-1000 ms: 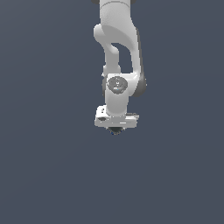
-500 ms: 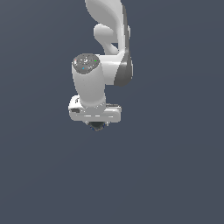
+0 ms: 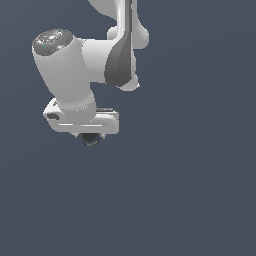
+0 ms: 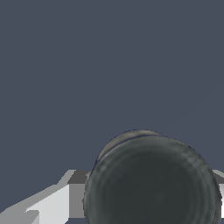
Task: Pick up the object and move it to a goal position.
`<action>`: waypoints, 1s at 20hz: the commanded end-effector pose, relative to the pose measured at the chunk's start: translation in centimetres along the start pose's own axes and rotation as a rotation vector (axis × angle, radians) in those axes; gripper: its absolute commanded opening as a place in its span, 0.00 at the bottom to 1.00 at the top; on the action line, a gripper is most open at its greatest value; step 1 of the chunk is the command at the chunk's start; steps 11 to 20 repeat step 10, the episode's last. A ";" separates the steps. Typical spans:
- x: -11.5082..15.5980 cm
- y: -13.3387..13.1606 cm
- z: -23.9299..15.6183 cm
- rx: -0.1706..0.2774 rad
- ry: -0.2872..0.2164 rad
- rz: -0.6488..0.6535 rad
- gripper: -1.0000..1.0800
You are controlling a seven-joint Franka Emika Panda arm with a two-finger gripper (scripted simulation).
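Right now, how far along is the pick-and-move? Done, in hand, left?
Done: the pick looks complete. The dark can sits tucked under the white gripper, with nothing visible beneath it in the exterior view. In hand: the carry; in the wrist view the can fills the space at the fingers. Left: delivery and release. No goal marker shows in either view, so the remaining travel can't be judged.
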State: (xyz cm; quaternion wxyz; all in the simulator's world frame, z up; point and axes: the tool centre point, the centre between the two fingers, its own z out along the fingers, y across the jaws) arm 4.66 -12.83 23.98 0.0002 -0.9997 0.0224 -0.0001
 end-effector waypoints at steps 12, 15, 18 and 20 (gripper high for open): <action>1.0 2.0 -2.2 0.000 0.000 -0.001 0.00; 1.0 2.0 -2.2 0.000 0.000 -0.001 0.00; 1.0 2.0 -2.2 0.000 0.000 -0.001 0.00; 1.0 2.0 -2.2 0.000 0.000 -0.001 0.00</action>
